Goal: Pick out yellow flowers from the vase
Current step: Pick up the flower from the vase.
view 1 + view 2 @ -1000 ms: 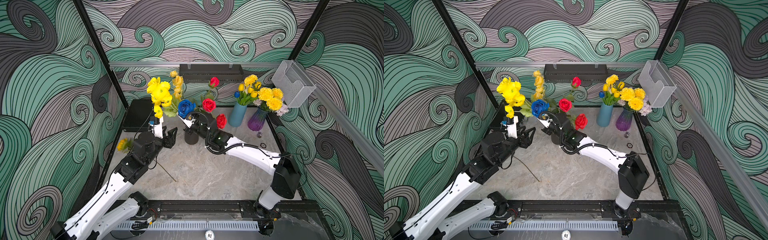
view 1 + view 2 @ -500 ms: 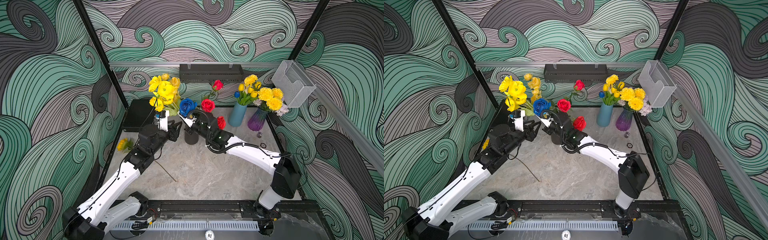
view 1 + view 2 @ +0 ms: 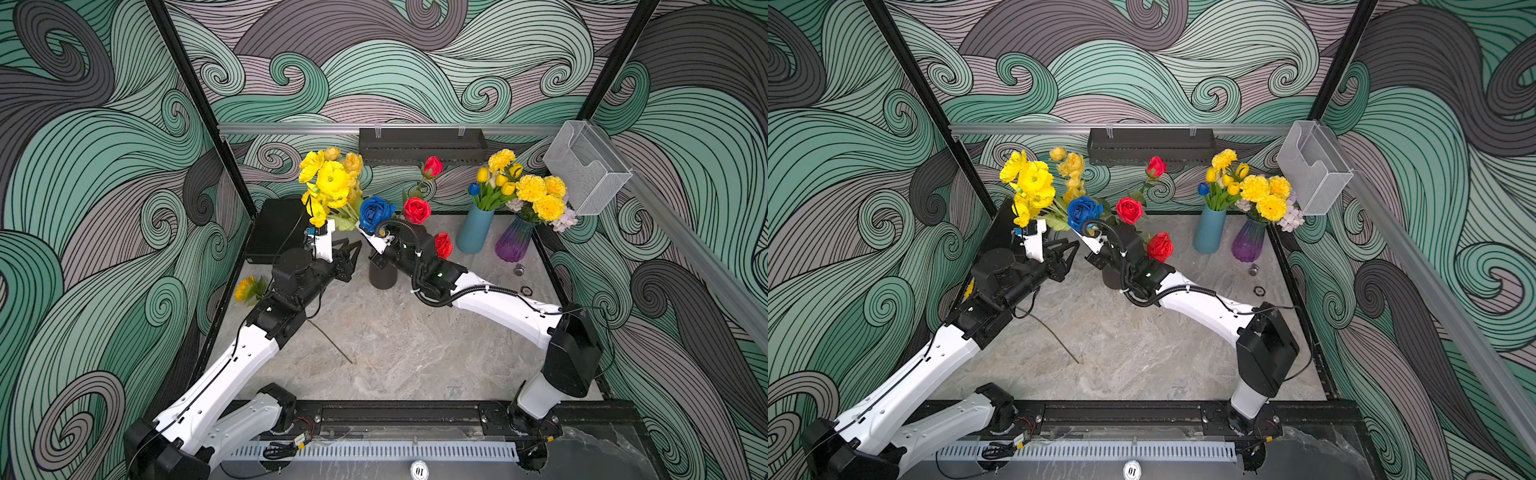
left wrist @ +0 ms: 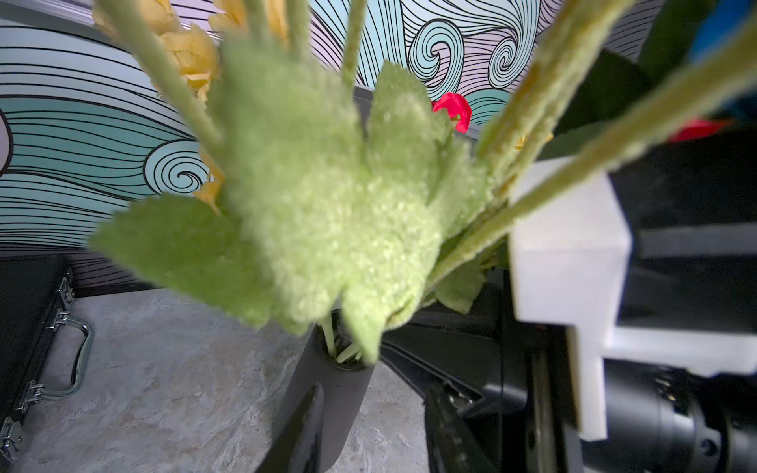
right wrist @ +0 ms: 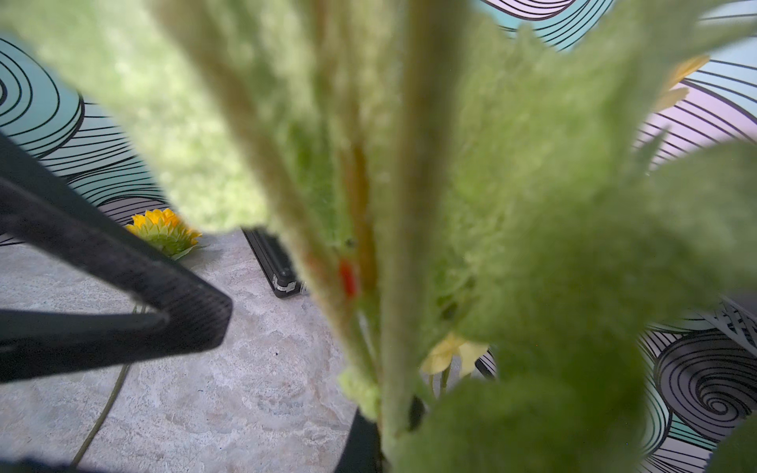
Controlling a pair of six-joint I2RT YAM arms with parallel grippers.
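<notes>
Hovers just beside black vase (image 3: 382,275) with left gripper (image 3: 351,254), jaws partly apart, empty. Sits at vase's opposite side with right gripper (image 3: 375,262), pinched tight; on what, cannot tell. Finds yellow flowers (image 3: 331,183) rooted in vase, stems running up and leaning toward left gripper, clearly nearer.

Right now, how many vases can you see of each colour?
black vase: 1
blue vase: 1
purple vase: 1
Total: 3
</notes>
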